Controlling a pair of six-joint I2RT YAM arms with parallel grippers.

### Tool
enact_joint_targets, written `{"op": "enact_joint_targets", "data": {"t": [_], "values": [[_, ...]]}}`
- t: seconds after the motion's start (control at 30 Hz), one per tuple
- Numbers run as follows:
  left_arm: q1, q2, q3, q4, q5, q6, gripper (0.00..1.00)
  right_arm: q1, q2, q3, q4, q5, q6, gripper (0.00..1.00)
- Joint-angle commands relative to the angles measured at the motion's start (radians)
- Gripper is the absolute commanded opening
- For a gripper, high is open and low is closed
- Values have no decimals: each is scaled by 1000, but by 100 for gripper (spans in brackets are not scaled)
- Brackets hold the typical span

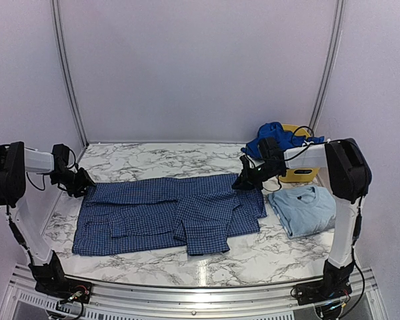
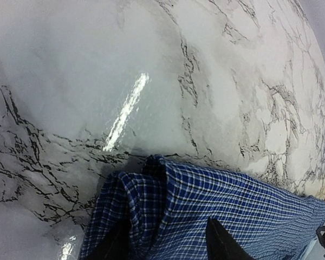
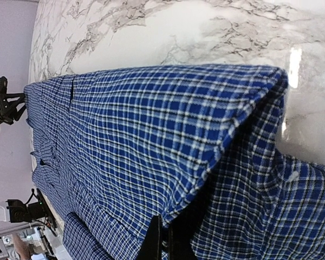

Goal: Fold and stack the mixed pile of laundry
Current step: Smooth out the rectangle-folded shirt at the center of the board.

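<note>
Checked shirt (image 1: pixel 167 213) spread flat at the centre of the table (image 1: pixel 153 157). Right fingers (image 3: pixel 154 241) pinched shut on its 2 o'clock corner. Left fingers (image 2: pixel 223 245) straddle its 10 o'clock corner, grip not discernible. Folded sky-blue T-shirt (image 1: pixel 303 210) at 4 o'clock; royal-blue piece (image 1: pixel 273 137) on the yellow basket (image 1: pixel 300 175) at 2 o'clock.

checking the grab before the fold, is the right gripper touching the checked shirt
Touching. The right wrist view shows the right gripper shut on the folded edge of the checked shirt, with the cloth pinched between its fingers.
</note>
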Motion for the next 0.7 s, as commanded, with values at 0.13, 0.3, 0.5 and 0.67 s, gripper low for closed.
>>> {"op": "enact_joint_targets", "data": {"t": [0.13,0.3,0.5,0.67], "values": [[21,25,17,33,17,-3,45,-21,22,55,33,-13,11,0],[39,63,44,63,61,-11,45,-40,33,91,23,-4,7,0],[50,100,60,101,99,-36,35,-52,68,164,6,-8,3,0],[57,125,73,140,121,-63,24,-52,117,247,-3,-20,15,0]]}}
